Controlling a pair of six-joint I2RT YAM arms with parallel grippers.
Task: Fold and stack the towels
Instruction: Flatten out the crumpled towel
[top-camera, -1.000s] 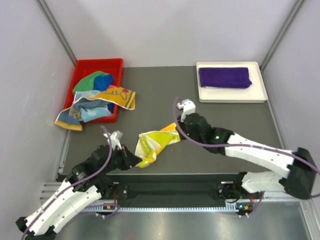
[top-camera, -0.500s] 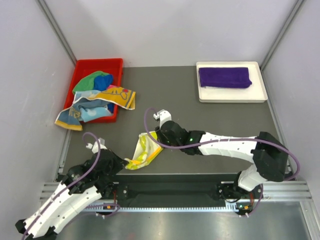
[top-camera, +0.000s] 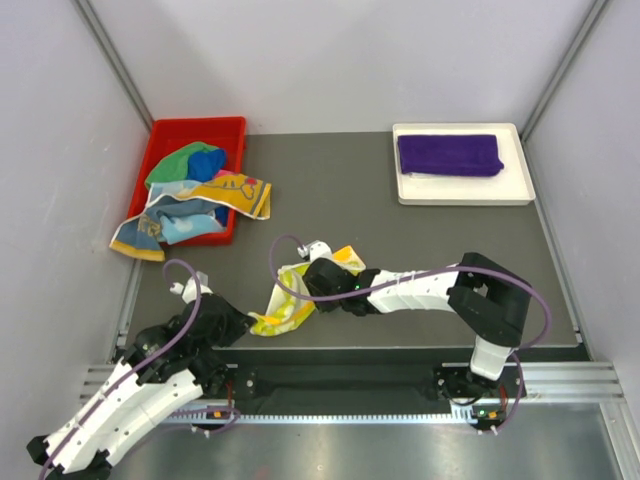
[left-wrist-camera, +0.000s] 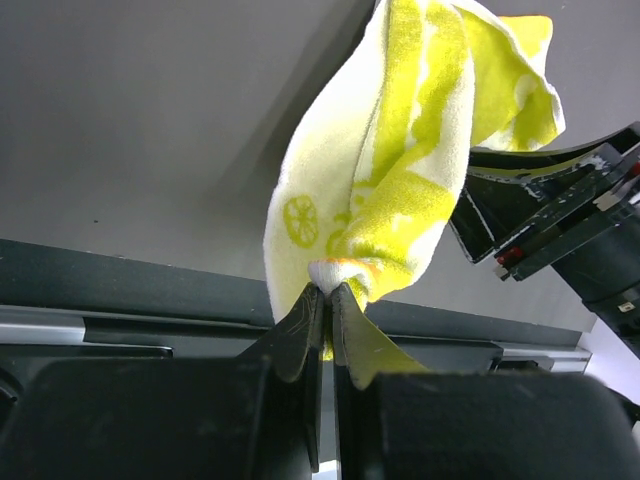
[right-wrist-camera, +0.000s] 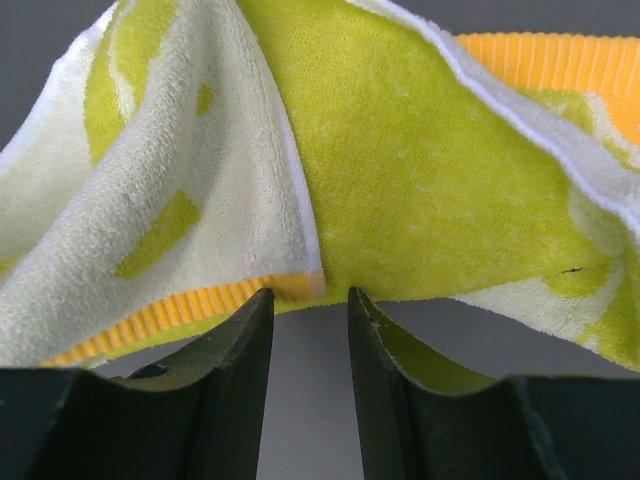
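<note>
A pale yellow printed towel (top-camera: 288, 302) with an orange hem lies bunched on the dark table near the front edge. My left gripper (top-camera: 245, 322) is shut on one corner of it; in the left wrist view the towel (left-wrist-camera: 400, 170) rises from the pinched fingertips (left-wrist-camera: 328, 290). My right gripper (top-camera: 308, 276) sits at the towel's far side. Its jaws stand open (right-wrist-camera: 308, 297), with the towel's hem (right-wrist-camera: 400, 170) just past the tips and nothing between them. A folded deep purple towel (top-camera: 449, 154) lies in the white tray (top-camera: 462, 192).
At the back left, a red bin (top-camera: 170, 135) holds several multicoloured towels (top-camera: 190, 195) that spill over its front and right rim. The table's front edge and metal rail (top-camera: 350, 360) run just in front of the left gripper.
The right arm swung left with its end of the yellow towel towards the left gripper, then opened its jaws and let go. The left gripper drew back a little and kept its corner.
</note>
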